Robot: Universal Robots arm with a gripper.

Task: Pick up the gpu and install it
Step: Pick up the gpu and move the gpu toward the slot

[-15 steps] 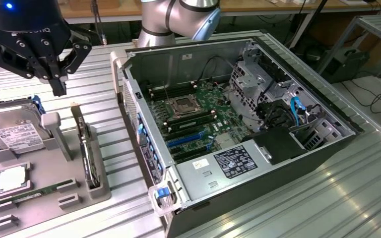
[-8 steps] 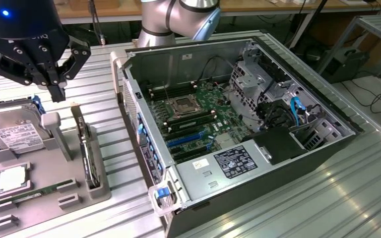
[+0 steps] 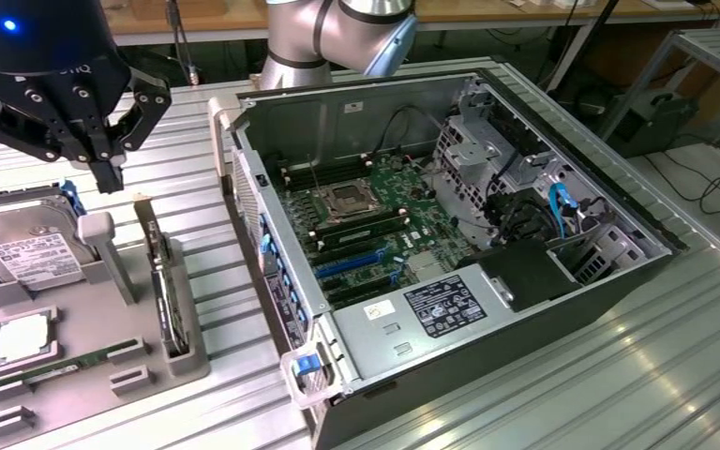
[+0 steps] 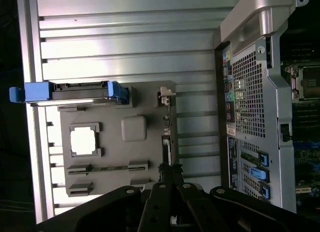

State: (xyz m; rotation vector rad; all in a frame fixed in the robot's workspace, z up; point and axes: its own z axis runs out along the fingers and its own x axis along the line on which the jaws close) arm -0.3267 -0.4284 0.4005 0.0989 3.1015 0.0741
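Observation:
The gpu (image 3: 157,272) stands on edge in the slot along the grey holder's (image 3: 123,319) side nearest the computer case. It shows as a thin dark card. In the wrist view the gpu (image 4: 167,137) is seen edge-on, its silver bracket at the far end. My black gripper (image 3: 110,176) hangs above the holder's far end, a little above the card, fingers pointing down and shut with nothing between them. In the wrist view the gripper (image 4: 170,171) sits over the near end of the card's edge. The open computer case (image 3: 335,112) lies beside the holder, with blue expansion slots (image 3: 353,267) on its motherboard.
The holder (image 4: 145,152) also carries a hard drive (image 3: 29,248) in blue rails, a square processor (image 3: 22,339) and a memory stick (image 3: 72,364). The case's rear panel (image 4: 250,92) stands close beside the holder. The robot's arm (image 3: 335,37) rises behind the case. Everything rests on a ribbed metal table.

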